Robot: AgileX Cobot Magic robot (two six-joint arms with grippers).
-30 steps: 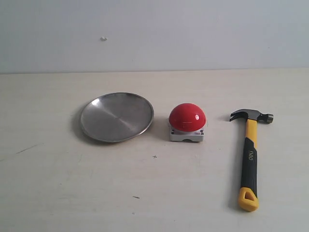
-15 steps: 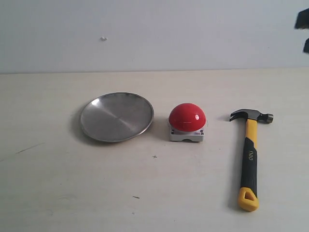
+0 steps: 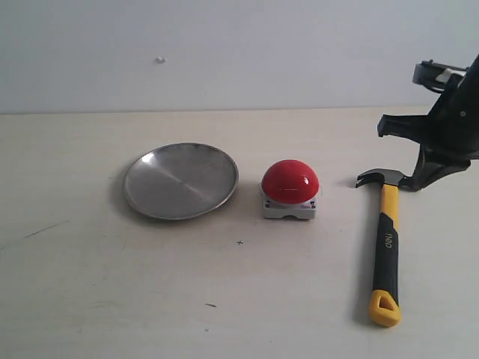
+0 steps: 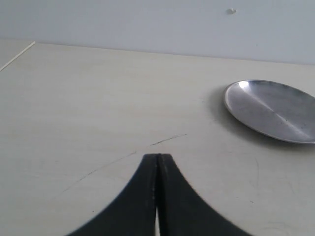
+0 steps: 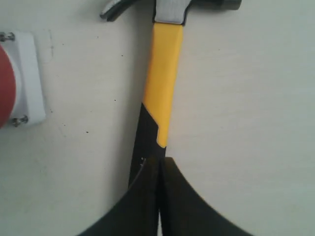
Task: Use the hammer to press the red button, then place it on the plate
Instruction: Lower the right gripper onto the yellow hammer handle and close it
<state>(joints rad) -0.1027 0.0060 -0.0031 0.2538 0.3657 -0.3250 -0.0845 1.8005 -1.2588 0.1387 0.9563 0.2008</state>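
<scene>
On the right of the bench (image 3: 75, 284) the hammer (image 3: 388, 247) lies flat, its dark head far and its yellow loop near. Above its far part hangs the right claw (image 5: 158, 169), fingertips pressed together and grasping nothing. Just left of the hammer sits the red button (image 3: 290, 182), and close beside that on its left the plate (image 3: 181, 181). The left claw (image 4: 157, 162) is clenched too, holding nothing, well above the bench away from the plate
</scene>
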